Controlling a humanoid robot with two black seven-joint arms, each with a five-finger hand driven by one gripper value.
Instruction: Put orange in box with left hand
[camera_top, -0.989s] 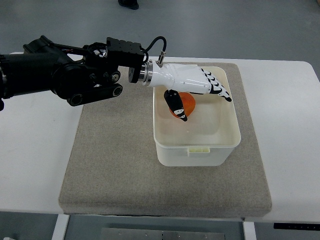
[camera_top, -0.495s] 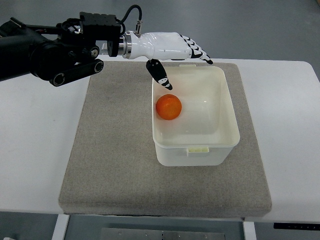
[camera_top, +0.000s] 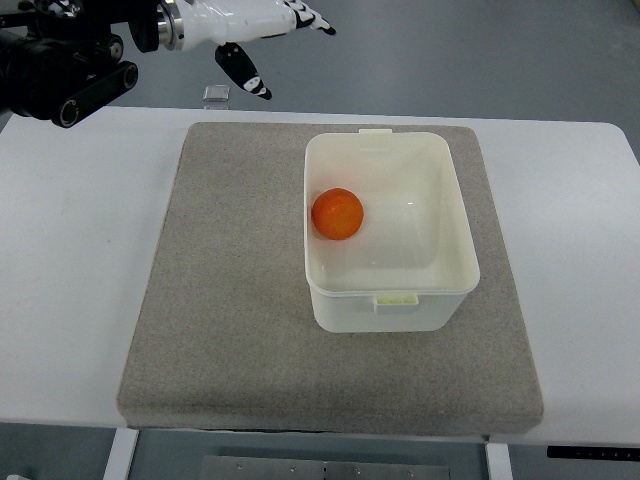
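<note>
In the box: orange (camera_top: 337, 214) against the left wall of the white box (camera_top: 450, 215).
Top left corner: left robot hand (camera_top: 250, 30), fingers spread, empty.
Writing: none legible.
Under box: grey mat (camera_top: 230, 300) on white tabletop (camera_top: 70, 280).

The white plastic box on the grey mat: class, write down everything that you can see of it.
The white plastic box is an open rectangular tub with rounded corners, a thick rim and a small tab at its near and far edges. It stands upright on the grey felt mat, right of the mat's middle. One round orange lies inside against its left wall. Nothing else touches it.
</note>
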